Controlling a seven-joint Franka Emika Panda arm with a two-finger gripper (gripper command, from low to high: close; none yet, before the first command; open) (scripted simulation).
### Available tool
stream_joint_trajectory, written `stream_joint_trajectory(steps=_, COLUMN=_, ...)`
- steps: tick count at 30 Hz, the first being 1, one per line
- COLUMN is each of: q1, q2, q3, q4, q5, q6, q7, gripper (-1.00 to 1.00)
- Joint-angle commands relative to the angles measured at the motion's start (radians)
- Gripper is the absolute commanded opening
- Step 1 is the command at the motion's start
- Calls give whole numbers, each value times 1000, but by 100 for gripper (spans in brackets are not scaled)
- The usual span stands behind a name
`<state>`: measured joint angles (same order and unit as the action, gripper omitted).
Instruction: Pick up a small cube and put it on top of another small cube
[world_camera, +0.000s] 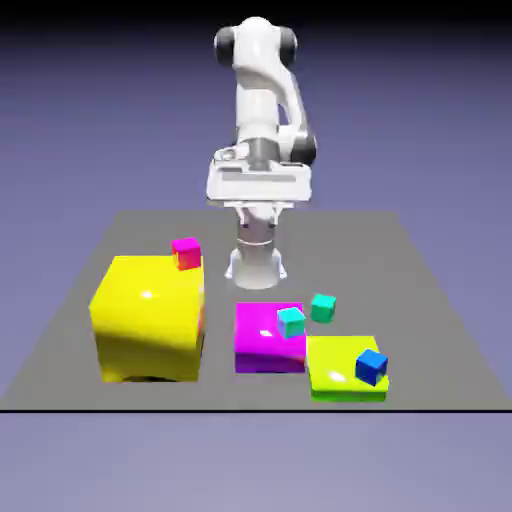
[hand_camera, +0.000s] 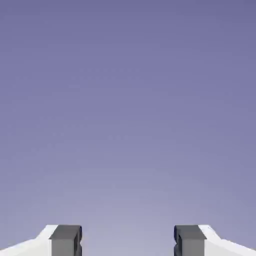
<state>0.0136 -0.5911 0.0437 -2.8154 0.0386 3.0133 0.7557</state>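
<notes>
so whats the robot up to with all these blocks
Nothing is being handled right now. The arm's pincer hangs open and empty above the far part of the table. The stacking hasn't been done: the teal-green cube sits apart from the other small cubes, near the purple block and the lime block.

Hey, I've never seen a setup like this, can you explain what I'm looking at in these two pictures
It's a simulated white robot arm with a two-finger pincer. One picture faces it from across the table; the other looks out from its hand, showing fingertips against plain backdrop. The pincer is open, holding nothing. Large yellow, purple and yellow-green blocks lie out, with small magenta, cyan, teal-green and blue cubes on or around them. The task is stacking one small cube on another.
</notes>
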Motion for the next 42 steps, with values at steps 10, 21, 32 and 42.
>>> stream_joint_trajectory(steps=10, q1=14, q2=-175, q3=362, q4=-44, q5=321, q6=-196, q7=122, gripper=0)
stream_joint_trajectory(steps=21, q1=28, q2=-368, q3=761, q4=-93, q5=673, q6=-412, q7=257, gripper=0)
stream_joint_trajectory(steps=32, q1=43, q2=-561, q3=1160, q4=-142, q5=1026, q6=-628, q7=391, gripper=0)
stream_joint_trajectory(steps=42, q1=57, q2=-736, q3=1522, q4=-187, q5=1346, q6=-824, q7=513, gripper=0)
